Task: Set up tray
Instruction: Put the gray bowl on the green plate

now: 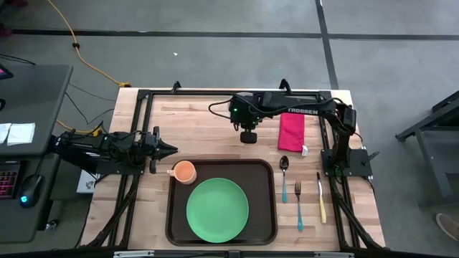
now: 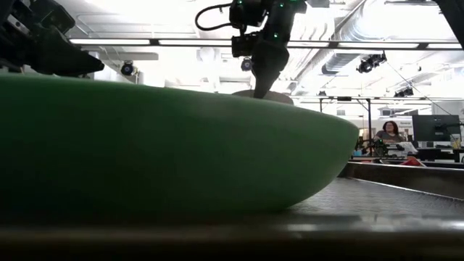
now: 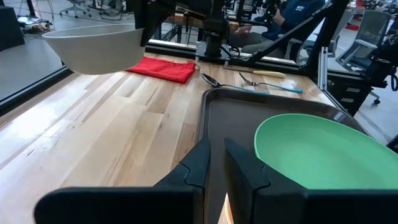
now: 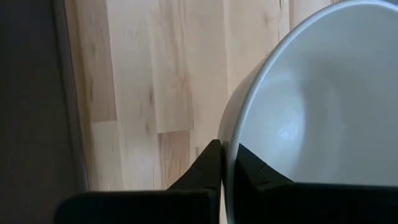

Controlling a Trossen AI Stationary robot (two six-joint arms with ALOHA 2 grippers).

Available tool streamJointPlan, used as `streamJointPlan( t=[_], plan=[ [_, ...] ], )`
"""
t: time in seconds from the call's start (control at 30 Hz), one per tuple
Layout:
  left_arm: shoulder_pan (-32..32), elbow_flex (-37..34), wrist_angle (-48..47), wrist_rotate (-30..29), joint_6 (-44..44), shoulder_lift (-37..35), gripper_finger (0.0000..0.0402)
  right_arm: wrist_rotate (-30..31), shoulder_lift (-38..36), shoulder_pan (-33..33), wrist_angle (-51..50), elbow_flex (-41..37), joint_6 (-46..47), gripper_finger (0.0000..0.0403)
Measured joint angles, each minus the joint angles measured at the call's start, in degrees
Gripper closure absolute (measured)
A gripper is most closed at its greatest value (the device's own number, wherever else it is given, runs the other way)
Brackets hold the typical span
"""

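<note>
The dark brown tray [image 1: 275, 202] lies at the table's near middle with the green plate [image 1: 217, 209] on it. The orange cup [image 1: 185, 172] stands on the tray's far left corner. My right gripper [image 1: 249, 135] hangs over the wood just beyond the tray's far edge, shut on a pale bowl [image 3: 93, 46]. From above, the arm hides this bowl. My left gripper [image 1: 172, 149] hovers slightly open just to the far left of the cup, touching nothing. The left wrist view looks past it [image 3: 216, 149] over the tray [image 3: 230, 118] and plate [image 3: 323, 149]. My right gripper pinches the bowl's rim [image 4: 227, 132], with one finger [image 4: 208, 163] outside the wall and the other inside. It comes from above, pointing down. The bowl is lifted clear of the table and hangs roughly level below the gripper.
A red cloth [image 1: 290, 131] lies on the far right of the table. A spoon [image 1: 284, 175], a fork [image 1: 298, 204] and a knife [image 1: 321, 197] lie in a row right of the tray. Bare wood stretches between the left arm and the cloth. A person [image 2: 390, 132] sits in the room beyond.
</note>
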State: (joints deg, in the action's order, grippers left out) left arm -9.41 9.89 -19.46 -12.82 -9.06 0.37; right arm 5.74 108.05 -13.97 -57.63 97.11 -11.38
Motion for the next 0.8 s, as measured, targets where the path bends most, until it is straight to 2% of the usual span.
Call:
streamJointPlan(
  t=[0.3, 0.8],
  plan=[
    [0.0, 0.0, 0.0, -0.1, 0.0, 0.0, 0.0328, 0.2, 0.0, 2.2, 0.0, 0.0, 1.1, 0.0403],
    [0.0, 0.0, 0.0, -0.3, 0.0, 0.0, 0.0328, 0.3, 0.0, 11.2, 0.0, 0.0, 7.9, 0.0403]
  ],
)
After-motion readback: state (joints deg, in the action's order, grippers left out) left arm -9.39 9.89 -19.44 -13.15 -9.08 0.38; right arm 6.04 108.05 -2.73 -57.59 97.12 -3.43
